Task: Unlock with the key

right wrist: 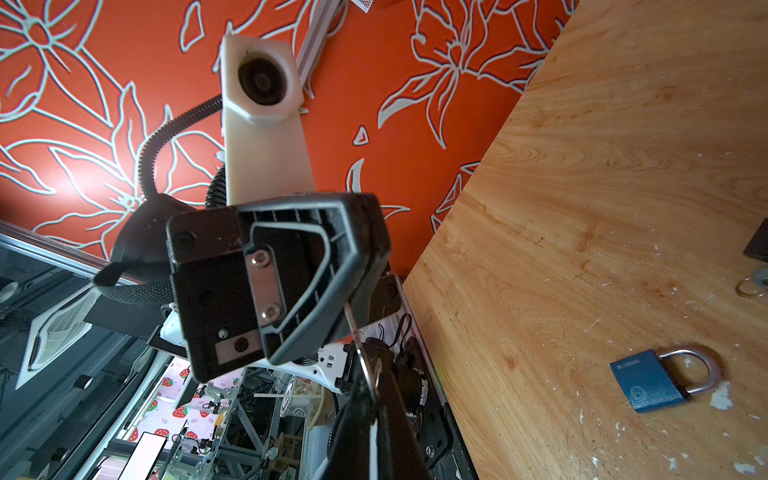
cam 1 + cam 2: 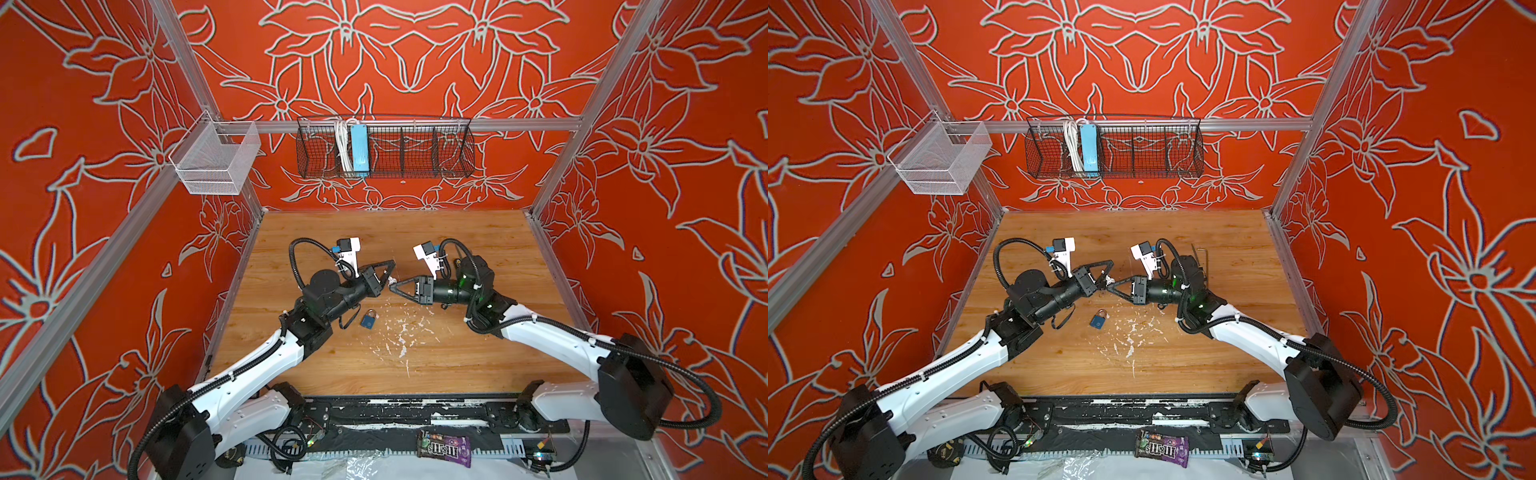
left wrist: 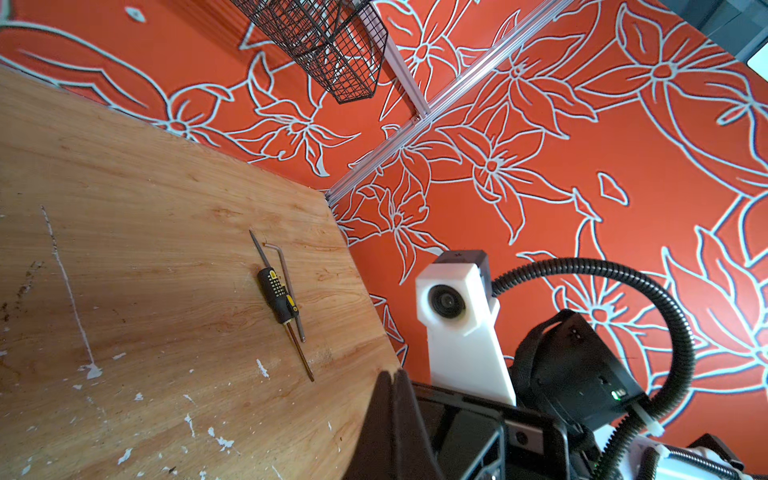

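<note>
The step in hand looks like a mid-air handover of the key (image 1: 352, 326). The left tool (image 2: 390, 275) and right tool (image 2: 393, 286) meet tip to tip above the middle of the bench (image 2: 457, 365), with the small key between them.

In the right wrist view the left tool is clamped on one end of the key, seemingly the blade, since the ring hangs at the other end. The right tool's jaws are together at that ring end and appear to pinch it; how squarely they hold the key's head I cannot tell.

The padlock (image 2: 368, 321) lies flat on the bench, nearer the robot than the tool tips; its shackle is seated and nothing touches it.

Next, I judge, the left tool must let go so that the right carries the key by its head with the blade free. The freed tool should then go down and pin the padlock; the blade has to be lined up with the keyway, presumably in the end opposite the shackle. A skewed pinch would spoil that.
</note>
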You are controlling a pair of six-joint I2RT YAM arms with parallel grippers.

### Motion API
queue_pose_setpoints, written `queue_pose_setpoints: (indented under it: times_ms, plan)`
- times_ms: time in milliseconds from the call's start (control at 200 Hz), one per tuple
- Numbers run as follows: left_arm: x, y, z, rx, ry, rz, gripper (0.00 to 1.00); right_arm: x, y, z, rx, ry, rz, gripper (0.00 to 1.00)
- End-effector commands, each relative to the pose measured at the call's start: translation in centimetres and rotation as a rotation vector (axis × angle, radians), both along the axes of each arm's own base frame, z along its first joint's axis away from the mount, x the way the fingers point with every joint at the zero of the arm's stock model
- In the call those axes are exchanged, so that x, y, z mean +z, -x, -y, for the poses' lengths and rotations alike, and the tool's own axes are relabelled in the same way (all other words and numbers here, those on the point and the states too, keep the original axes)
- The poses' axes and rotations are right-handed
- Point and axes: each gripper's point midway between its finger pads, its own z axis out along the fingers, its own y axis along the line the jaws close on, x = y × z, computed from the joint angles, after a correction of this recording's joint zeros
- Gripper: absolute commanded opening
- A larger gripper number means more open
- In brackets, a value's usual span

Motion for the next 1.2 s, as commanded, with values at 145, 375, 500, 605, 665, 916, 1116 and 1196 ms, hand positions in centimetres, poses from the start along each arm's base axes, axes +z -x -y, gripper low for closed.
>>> queue_pose_setpoints:
  times_ms: [145, 375, 500, 605, 665, 916, 1116, 1196]
  plan:
    - [1.9, 0.2, 0.5, -0.032, 0.011, 0.026, 0.00, 0.5, -0.6, 0.4, -0.032, -0.018, 0.019, 0.00]
    - [1.4, 0.0, 0.2, -0.015, -0.016, -0.013, 0.36, 0.0, -1.0, 1.1, -0.063, -0.001, 0.003, 0.00]
    - [0.7, 0.0, -0.3, 0.010, -0.046, -0.050, 0.48, -0.7, -1.4, 1.9, -0.088, 0.018, -0.019, 0.00]
    - [-0.1, 0.2, -0.7, 0.026, -0.092, -0.089, 0.59, -1.5, -1.6, 2.8, -0.110, 0.042, -0.033, 0.00]
    - [-1.3, 0.1, -1.2, 0.048, -0.128, -0.131, 0.63, -2.1, -1.7, 3.4, -0.129, 0.057, -0.051, 0.00]
    - [-5.9, 1.2, -4.4, 0.164, -0.264, -0.286, 0.82, -6.0, -1.1, 6.0, -0.199, 0.239, -0.091, 0.00]
    - [-11.0, 2.0, -6.5, 0.231, -0.436, -0.466, 0.99, -9.0, -0.4, 8.0, -0.251, 0.376, -0.109, 0.00]
    - [-13.1, 2.3, -6.7, 0.229, -0.500, -0.537, 0.98, -9.6, 0.1, 8.1, -0.238, 0.393, -0.130, 0.00]
